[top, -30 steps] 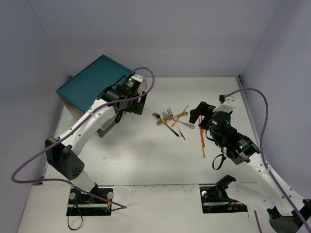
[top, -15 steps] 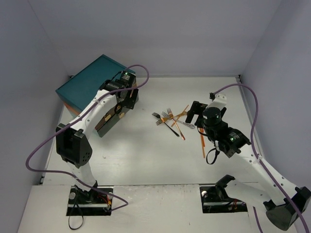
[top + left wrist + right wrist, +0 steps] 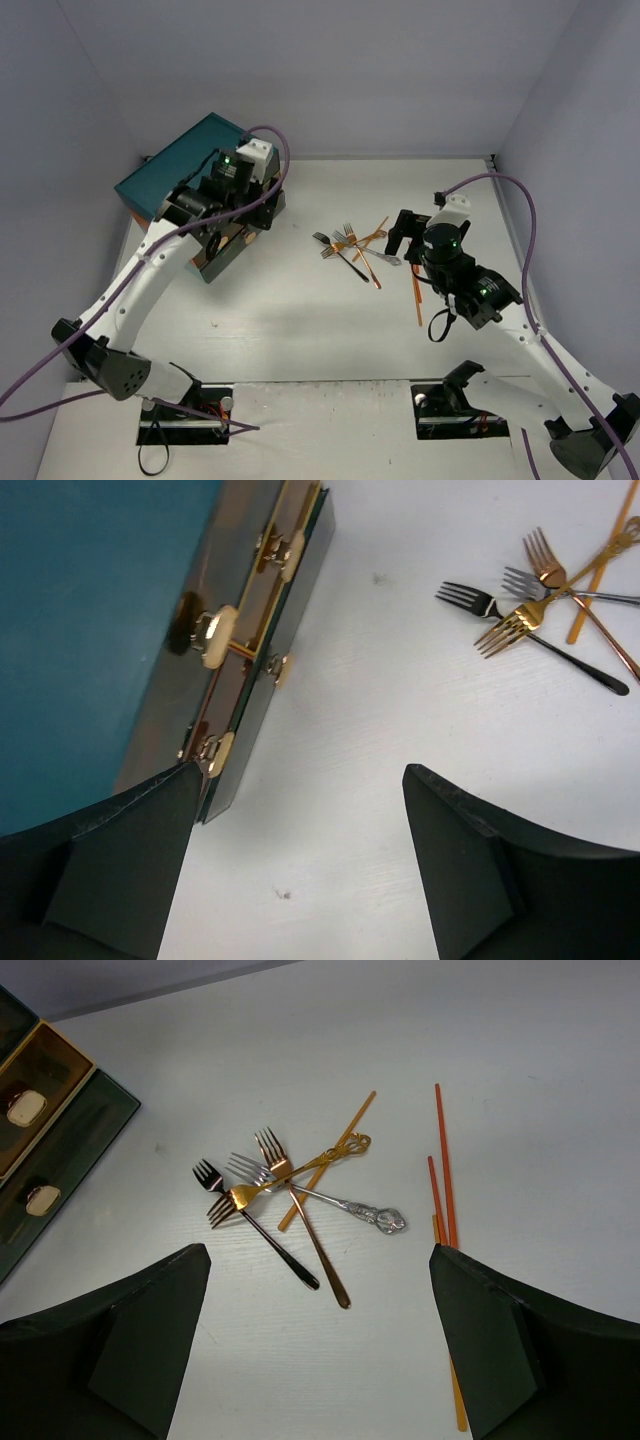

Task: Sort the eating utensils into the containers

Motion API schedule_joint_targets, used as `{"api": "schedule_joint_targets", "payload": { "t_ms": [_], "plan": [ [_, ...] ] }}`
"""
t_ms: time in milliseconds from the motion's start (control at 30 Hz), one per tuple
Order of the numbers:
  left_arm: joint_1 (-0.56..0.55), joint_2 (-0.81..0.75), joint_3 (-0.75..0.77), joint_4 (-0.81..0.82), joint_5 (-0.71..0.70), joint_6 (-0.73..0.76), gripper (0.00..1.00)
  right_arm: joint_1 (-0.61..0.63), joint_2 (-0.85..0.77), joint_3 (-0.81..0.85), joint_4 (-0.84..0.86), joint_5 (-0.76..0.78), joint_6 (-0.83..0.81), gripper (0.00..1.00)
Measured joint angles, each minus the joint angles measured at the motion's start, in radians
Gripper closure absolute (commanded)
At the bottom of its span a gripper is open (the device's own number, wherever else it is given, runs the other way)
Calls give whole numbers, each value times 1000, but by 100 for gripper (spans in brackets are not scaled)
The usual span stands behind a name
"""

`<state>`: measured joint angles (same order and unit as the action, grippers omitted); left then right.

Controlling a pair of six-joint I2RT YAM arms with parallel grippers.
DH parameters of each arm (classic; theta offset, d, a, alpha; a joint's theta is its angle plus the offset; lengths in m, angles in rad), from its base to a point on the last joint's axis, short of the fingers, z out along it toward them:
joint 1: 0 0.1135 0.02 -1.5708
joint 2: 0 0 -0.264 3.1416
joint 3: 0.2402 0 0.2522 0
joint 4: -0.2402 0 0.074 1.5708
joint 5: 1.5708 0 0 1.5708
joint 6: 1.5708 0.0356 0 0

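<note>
Near-right of the fork pile [image 3: 270, 1195], chopsticks [image 3: 443, 1155]: thin orange sticks are lying flat on the table [image 3: 560, 1050], apart from the pile. Their long axis is running near-to-far.
Right gripper [image 3: 318, 1255]: it is hovering just right of the pile with jaws standing wide and nothing in them. In its wrist view the pile is sitting between the fingers, and the chopsticks are sitting close to the right finger.
Fork pile: several forks are lying crossed and touching. The tines are pointing to the pile's left, and most handles are fanning out right and near-right, toward the right gripper. One black fork is lying on the pile's near-left edge, with its handle end clear of the others.
Left gripper [image 3: 300, 770]: it is hanging well left of the pile, beside the drawer fronts. The jaws are spread wide and are gripping nothing.
Drawers [image 3: 262, 670]: they are sitting left of the pile, with pale knobs [image 3: 215, 650] showing. The lowest one seems to be standing pulled out toward the pile, but I can't tell for sure.
Chest [image 3: 185, 165]: the teal box is sitting far-left of the pile, beyond the left gripper.
Nearer arm: the right arm is, going by the top view.
Approach call: the right fingers' closing line is already crossing the chopsticks' axis, so a short shift right looks enough. The forks are lying diagonally, so they would likely need wrist rotation.
</note>
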<state>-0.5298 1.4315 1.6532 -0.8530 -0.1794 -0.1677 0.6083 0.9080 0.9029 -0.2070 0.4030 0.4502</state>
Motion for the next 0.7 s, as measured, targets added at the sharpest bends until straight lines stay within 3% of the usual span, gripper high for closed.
{"api": "schedule_joint_targets", "payload": {
  "t_ms": [167, 300, 700],
  "plan": [
    [-38, -26, -185, 8, -21, 0, 21, 0, -44, -16, 0, -4, 1, 10],
    [-14, 68, -278, 7, -77, 0, 21, 0, -63, -45, 1, -27, 9, 11],
    [22, 127, -318, 101, -194, 33, 21, 0, -85, -175, -1, -134, 97, 11]
  ]
}}
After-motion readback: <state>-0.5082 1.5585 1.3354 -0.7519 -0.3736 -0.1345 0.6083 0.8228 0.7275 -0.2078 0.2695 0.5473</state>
